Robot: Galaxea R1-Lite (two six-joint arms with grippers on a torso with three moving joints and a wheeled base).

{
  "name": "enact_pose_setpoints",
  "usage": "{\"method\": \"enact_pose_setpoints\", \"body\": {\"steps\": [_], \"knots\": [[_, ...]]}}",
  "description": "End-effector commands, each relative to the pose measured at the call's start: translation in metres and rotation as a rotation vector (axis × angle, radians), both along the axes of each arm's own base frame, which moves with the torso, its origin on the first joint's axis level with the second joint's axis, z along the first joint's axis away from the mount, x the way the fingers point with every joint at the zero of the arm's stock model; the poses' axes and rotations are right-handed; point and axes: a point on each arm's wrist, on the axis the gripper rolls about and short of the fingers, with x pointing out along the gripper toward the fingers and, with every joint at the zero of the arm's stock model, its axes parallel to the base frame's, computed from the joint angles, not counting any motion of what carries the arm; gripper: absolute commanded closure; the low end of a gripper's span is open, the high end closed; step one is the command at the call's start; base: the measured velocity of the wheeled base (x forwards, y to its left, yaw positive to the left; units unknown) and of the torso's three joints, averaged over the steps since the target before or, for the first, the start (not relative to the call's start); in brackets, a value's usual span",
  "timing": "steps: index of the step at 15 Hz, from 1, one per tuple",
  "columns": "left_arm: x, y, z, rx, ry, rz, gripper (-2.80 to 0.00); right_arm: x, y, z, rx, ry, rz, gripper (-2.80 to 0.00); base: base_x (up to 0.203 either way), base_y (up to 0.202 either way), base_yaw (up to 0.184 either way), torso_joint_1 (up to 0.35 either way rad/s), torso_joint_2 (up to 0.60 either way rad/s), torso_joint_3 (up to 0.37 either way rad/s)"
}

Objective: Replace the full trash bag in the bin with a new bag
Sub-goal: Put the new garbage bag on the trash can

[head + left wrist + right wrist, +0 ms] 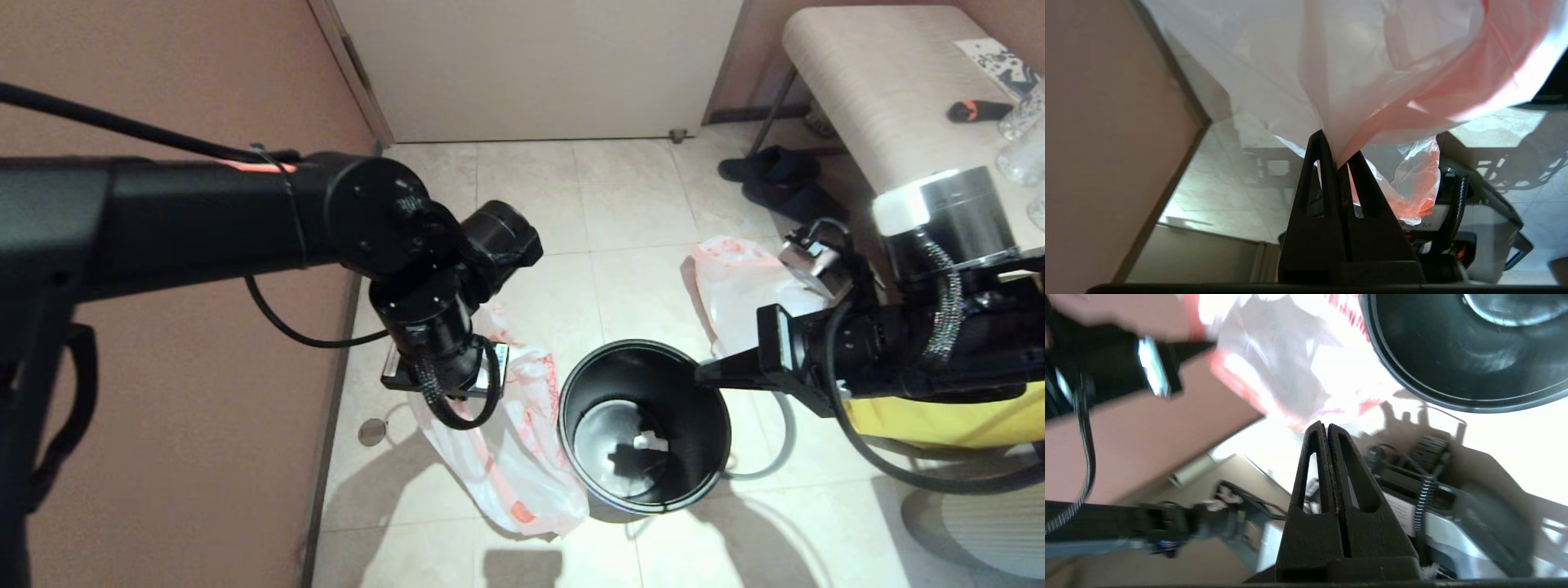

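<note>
The black bin point(645, 425) stands unlined on the tiles, with a few pale scraps on its bottom. Just left of it hangs the new bag point(522, 425), white with pink-red bands, its lower end resting on the floor. My left gripper point(1337, 157) is shut on a gathered fold of that bag point(1372, 61). My right gripper point(709, 374) hovers at the bin's right rim, shut and empty point(1326, 426); the bin's mouth point(1453, 355) shows beyond it. A grey hoop point(790, 433) lies on the floor to the bin's right.
A second, lumpy white bag point(735, 282) sits behind the bin. A yellow bag point(939, 420) lies under my right arm. A padded bench point(882, 82) and dark slippers point(775, 175) are at the back right. The brown wall point(204, 408) closes the left side.
</note>
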Motion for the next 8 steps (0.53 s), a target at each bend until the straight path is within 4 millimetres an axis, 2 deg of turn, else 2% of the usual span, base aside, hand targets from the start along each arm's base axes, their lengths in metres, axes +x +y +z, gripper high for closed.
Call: {"method": "enact_pose_setpoints", "body": {"steps": [1, 4, 6, 8], "knots": [[-0.031, 0.012, 0.038, -0.038, -0.078, -0.019, 0.00, -0.024, -0.019, 0.025, 0.050, -0.063, -0.037, 0.00, 0.000, 0.000, 0.000, 0.000, 0.00, 0.000], [-0.068, 0.012, 0.068, -0.001, -0.171, -0.059, 0.00, -0.041, -0.047, 0.039, 0.064, -0.098, -0.125, 0.00, 0.000, 0.000, 0.000, 0.000, 0.00, 0.000], [-0.087, 0.021, 0.088, -0.025, -0.236, -0.084, 0.00, -0.056, -0.063, 0.047, 0.067, -0.112, -0.176, 0.00, 0.000, 0.000, 0.000, 0.000, 0.00, 0.000], [-0.105, 0.038, 0.111, -0.064, -0.306, -0.125, 0.00, -0.077, -0.076, 0.052, 0.068, -0.129, -0.217, 0.00, 0.000, 0.000, 0.000, 0.000, 0.00, 0.000]]}}
